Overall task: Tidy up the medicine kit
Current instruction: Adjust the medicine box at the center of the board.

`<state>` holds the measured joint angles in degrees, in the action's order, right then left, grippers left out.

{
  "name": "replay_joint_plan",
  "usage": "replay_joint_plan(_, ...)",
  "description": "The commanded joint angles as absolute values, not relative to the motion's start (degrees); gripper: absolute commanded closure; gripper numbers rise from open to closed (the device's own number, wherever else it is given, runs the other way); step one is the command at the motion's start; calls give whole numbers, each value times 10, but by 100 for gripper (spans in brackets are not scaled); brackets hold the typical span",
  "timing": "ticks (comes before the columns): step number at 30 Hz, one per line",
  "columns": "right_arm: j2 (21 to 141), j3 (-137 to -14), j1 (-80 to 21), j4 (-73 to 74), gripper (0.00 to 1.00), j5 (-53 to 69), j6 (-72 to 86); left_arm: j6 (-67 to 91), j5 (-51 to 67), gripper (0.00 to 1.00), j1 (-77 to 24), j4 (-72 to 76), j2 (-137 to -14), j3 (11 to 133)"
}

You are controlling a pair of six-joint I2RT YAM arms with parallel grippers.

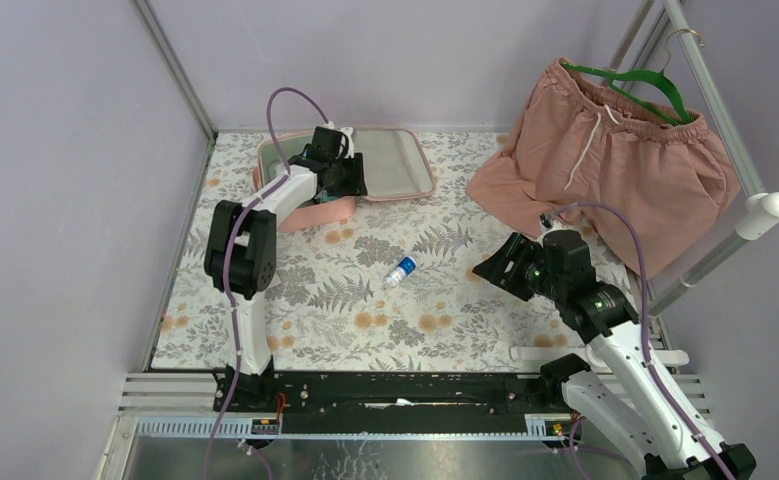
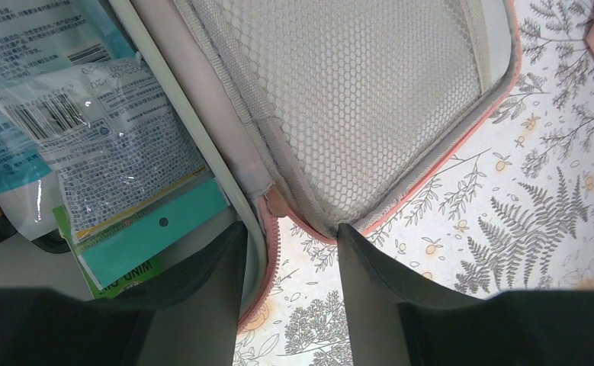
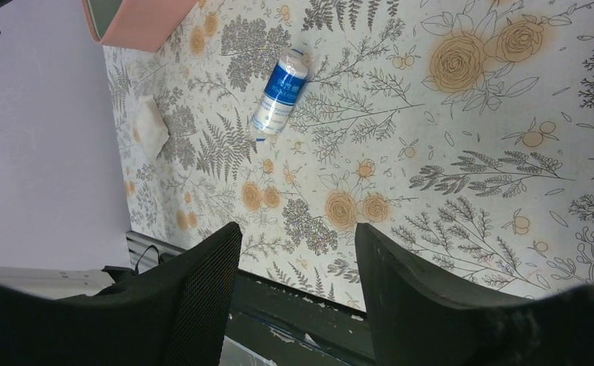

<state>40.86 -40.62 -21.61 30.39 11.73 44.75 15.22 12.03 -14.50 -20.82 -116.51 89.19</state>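
The pink medicine kit (image 1: 427, 178) lies open at the back of the table, its grey mesh lid (image 2: 370, 99) flat to the right. Its base holds several printed packets (image 2: 88, 130). My left gripper (image 1: 350, 180) is low over the kit's hinge side. In the left wrist view it (image 2: 293, 252) is open and empty, the zipper corner (image 2: 277, 229) between its fingers. A small blue and white wrapped bandage roll lies on its side mid-table, also in the right wrist view (image 3: 280, 91). My right gripper (image 1: 495, 268) hovers right of the roll, open and empty (image 3: 297, 236).
Pink drawstring shorts (image 1: 615, 160) on a green hanger (image 1: 645, 80) hang from a metal rail (image 1: 715, 120) at the back right, draping onto the floral table cover. A small white wad (image 3: 150, 126) lies left of the bandage roll. Purple walls close in the left and back.
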Motion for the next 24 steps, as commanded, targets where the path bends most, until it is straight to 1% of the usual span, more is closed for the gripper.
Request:
replay_joint_plan(1, 397, -396, -217, 298, 35, 134, 440, 100, 138, 47, -181, -252, -1147, 872)
replay_joint_plan(5, 390, -383, -217, 290, 35, 134, 444, 82, 128, 48, -222, -292, -1120, 841)
replay_joint_plan(10, 386, -386, -217, 294, 35, 114, 446, 104, 103, 49, -283, -297, -1074, 782)
replay_joint_plan(17, 385, -422, -217, 358, 33, 12, 428, 187, 99, 49, -315, -244, -1000, 695)
replay_joint_plan(21, 392, -435, -217, 388, 28, -46, 422, 198, 81, 46, -315, -251, -977, 697)
replay_joint_plan(24, 399, -440, -217, 399, 26, -59, 421, 192, 59, 38, -314, -270, -965, 712)
